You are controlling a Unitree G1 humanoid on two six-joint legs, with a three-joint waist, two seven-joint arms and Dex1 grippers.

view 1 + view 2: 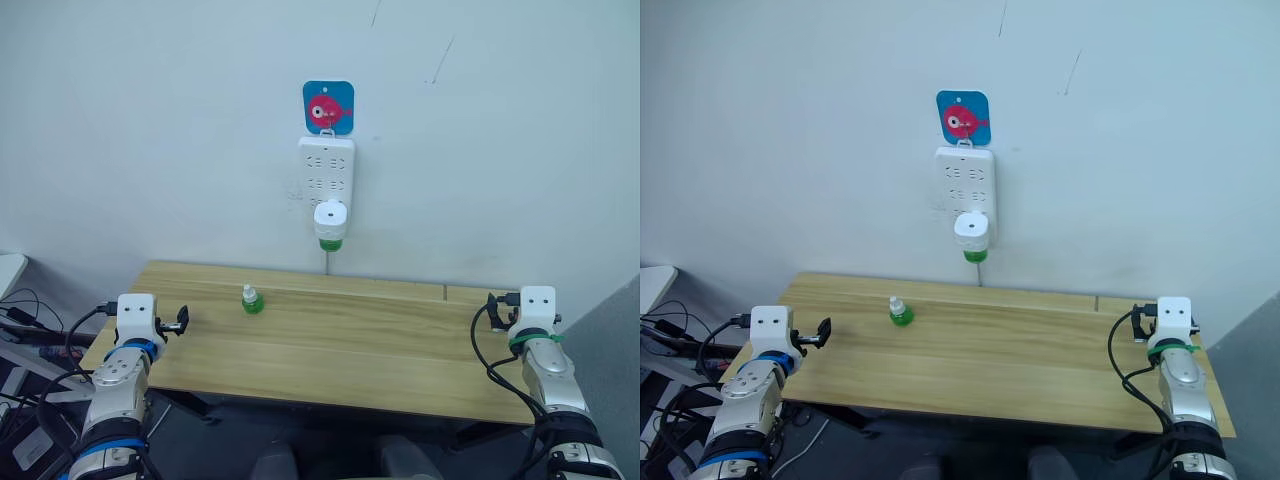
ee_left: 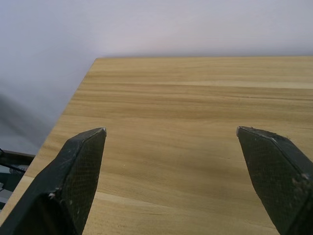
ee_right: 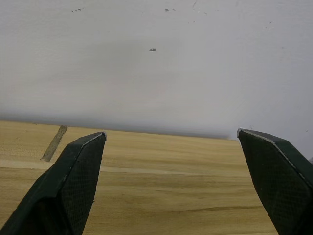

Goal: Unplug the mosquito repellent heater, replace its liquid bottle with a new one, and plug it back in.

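Left eye view: the mosquito repellent heater (image 1: 330, 219) sits plugged into the power strip (image 1: 326, 170) on the wall, well ahead of my jaws, between them. One spare bottle (image 1: 252, 300) (green) waits on the counter (image 1: 350, 350). Both my left gripper (image 2: 171, 147) and right gripper (image 3: 171, 147) gape, holding nothing.

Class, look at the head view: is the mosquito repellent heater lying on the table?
No, the mosquito repellent heater is plugged into the power strip on the wall.

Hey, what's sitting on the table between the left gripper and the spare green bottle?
Nothing: in the left eye view, only bare wood of the table lies between the left gripper and the green bottle.
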